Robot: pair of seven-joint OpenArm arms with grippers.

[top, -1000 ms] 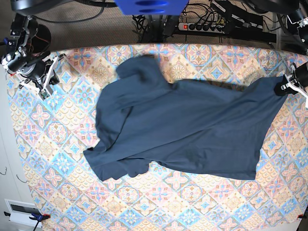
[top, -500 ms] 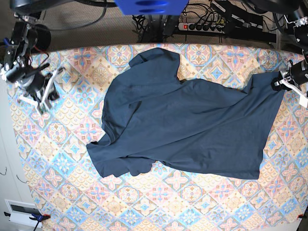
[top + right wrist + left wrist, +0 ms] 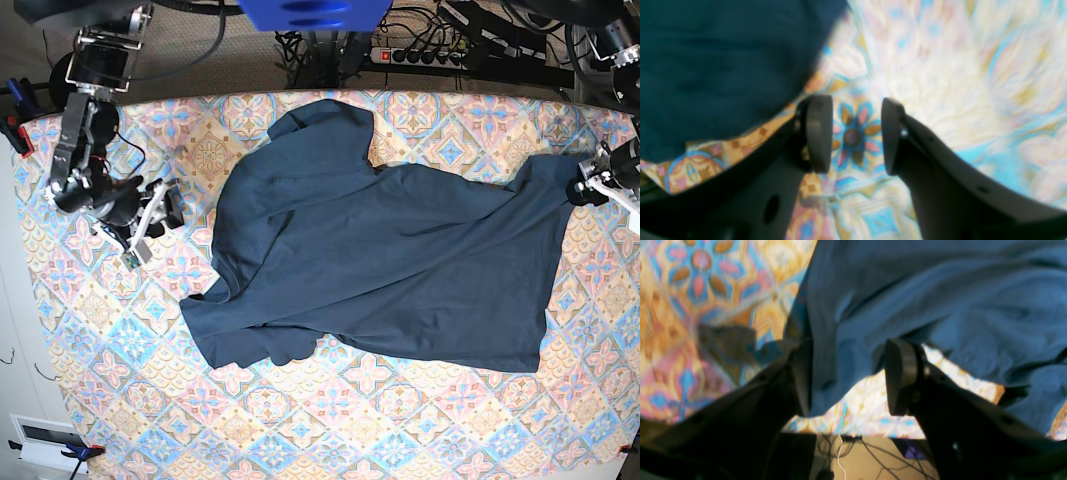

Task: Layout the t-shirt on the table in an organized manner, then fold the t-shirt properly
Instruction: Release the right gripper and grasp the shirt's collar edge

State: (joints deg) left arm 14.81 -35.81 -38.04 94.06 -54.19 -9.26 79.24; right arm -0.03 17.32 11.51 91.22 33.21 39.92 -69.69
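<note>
So the t-shirt (image 3: 390, 265) is lying spread out across the middle of the table (image 3: 420, 440), still pretty rumpled. One sleeve is pointing toward the far edge, and the bottom-left corner is bunching up in a fold. It's sitting at a bit of a slant, not squared up with the table.

The left claw (image 3: 853, 376) is hanging out at the shirt's far right corner. Its jaws are standing apart with a flap of the navy fabric draping down between them, lying against one finger (image 3: 803, 376) but not pinched.

The right claw (image 3: 853, 133) is hovering over bare tablecloth just beside the shirt's edge, jaws parted, holding nothing. Only a flower tile is showing between its pads.
</note>
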